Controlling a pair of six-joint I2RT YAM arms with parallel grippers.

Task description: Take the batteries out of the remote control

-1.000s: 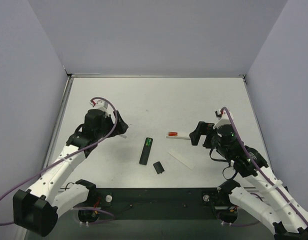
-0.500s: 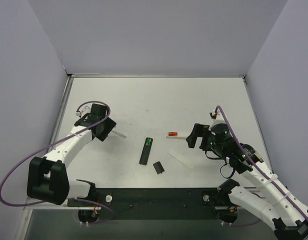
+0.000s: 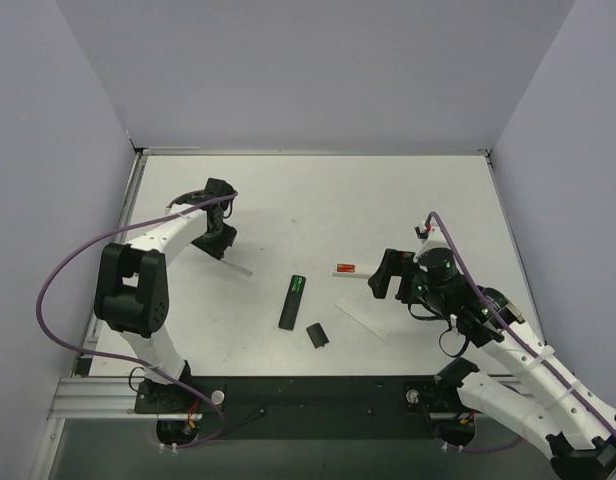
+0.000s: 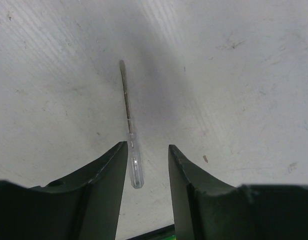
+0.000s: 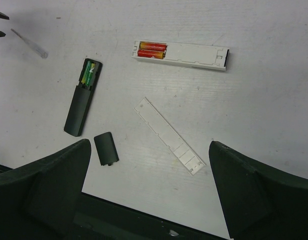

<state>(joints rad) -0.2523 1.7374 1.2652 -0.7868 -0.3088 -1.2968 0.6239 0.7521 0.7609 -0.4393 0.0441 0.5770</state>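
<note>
The black remote control [image 3: 293, 300] lies on the table centre, slot face up, with green batteries [image 3: 298, 284] in its far end. In the right wrist view the remote [image 5: 82, 106] and its batteries [image 5: 90, 74] show at upper left. My left gripper [image 3: 224, 246] is open at the left; the clear screwdriver [image 4: 133, 167] lies on the table between its fingers [image 4: 106, 175], close to the left one and not gripped. My right gripper [image 3: 380, 276] is open and empty, hovering right of the remote; its fingers [image 5: 49, 185] frame the view.
A small black cover piece [image 3: 317, 334] lies near the remote's near end. A white remote [image 5: 180, 55] with red-orange batteries and its long white cover [image 5: 169, 135] lie right of centre. The screwdriver [image 3: 238, 267] lies left of the black remote.
My left arm has swung out to the left and back, its gripper now pointing down at the screwdriver from closer up. My right gripper has edged slightly left. The remote has not moved.
</note>
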